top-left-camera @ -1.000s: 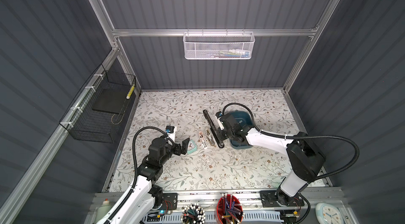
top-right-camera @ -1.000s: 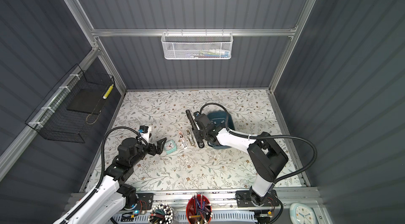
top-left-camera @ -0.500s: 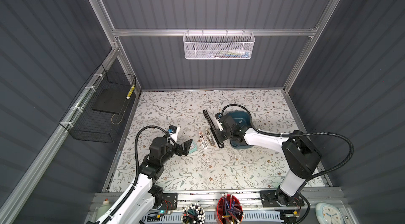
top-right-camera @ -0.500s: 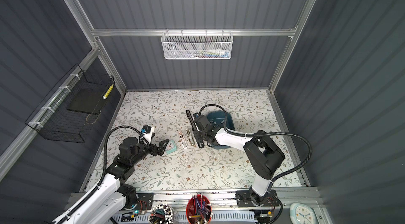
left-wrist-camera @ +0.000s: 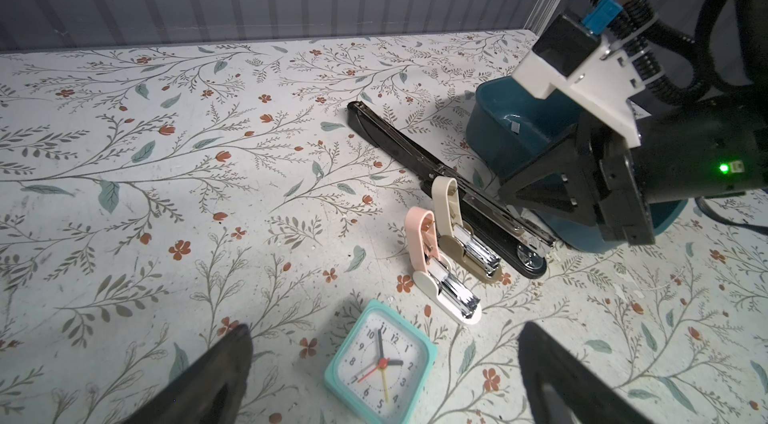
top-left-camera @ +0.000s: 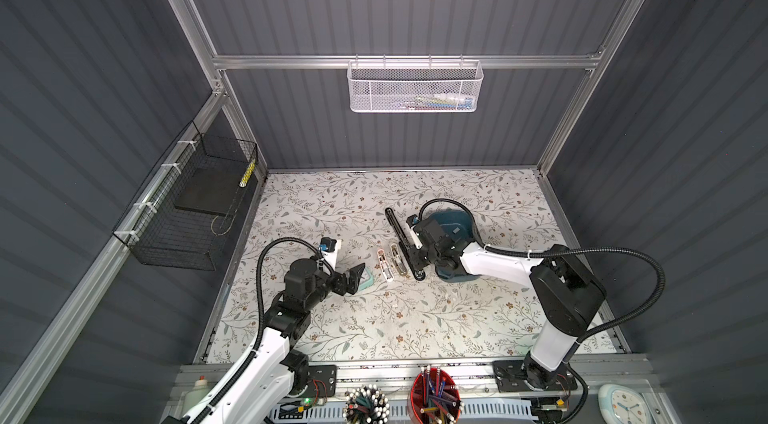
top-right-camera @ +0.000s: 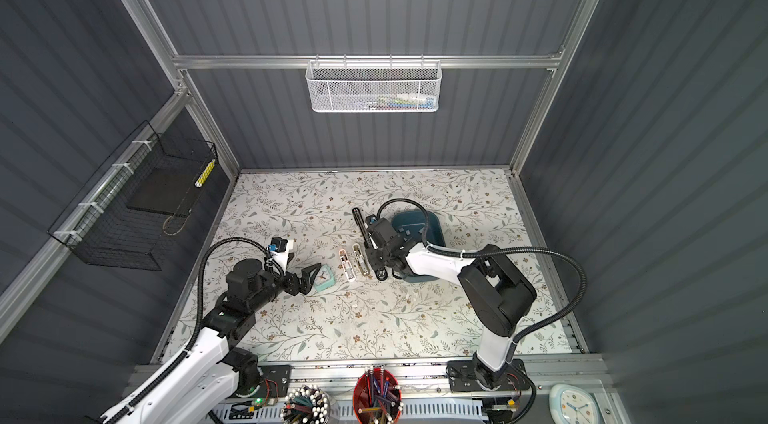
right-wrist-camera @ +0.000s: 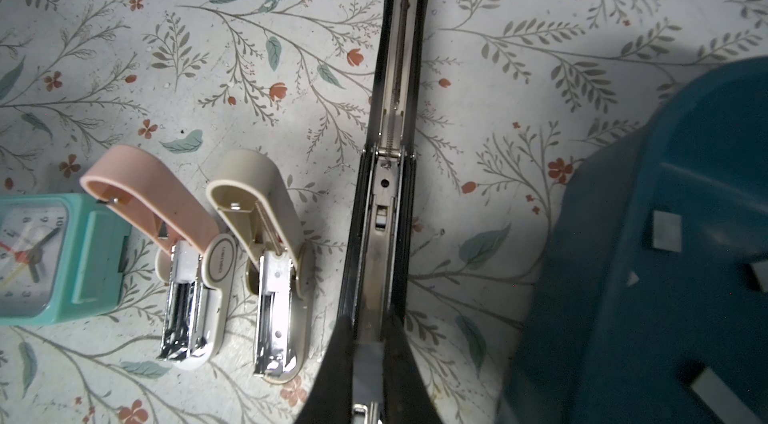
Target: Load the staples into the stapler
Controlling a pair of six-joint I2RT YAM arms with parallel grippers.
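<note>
Enclosing a floral table (top-left-camera: 415, 318), ribbed grey walls (top-left-camera: 395, 6), left tool (left-wrist-camera: 384, 332) spread, right tool (right-wrist-camera: 368, 326) pinching staples (right-wrist-camera: 368, 364) over black stapler (right-wrist-camera: 384, 193).

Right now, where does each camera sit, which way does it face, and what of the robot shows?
Top views: high above the robot, looking down on the table; left gripper and right gripper both show.
Left wrist: on the left arm, looking low across the table; its open fingers and the right gripper show.
Right wrist: on the right arm, looking down along the black stapler; its fingers show, shut on a staple strip.
Shared: both wrist views show the clock, pink stapler, beige stapler, blue bowl.
</note>
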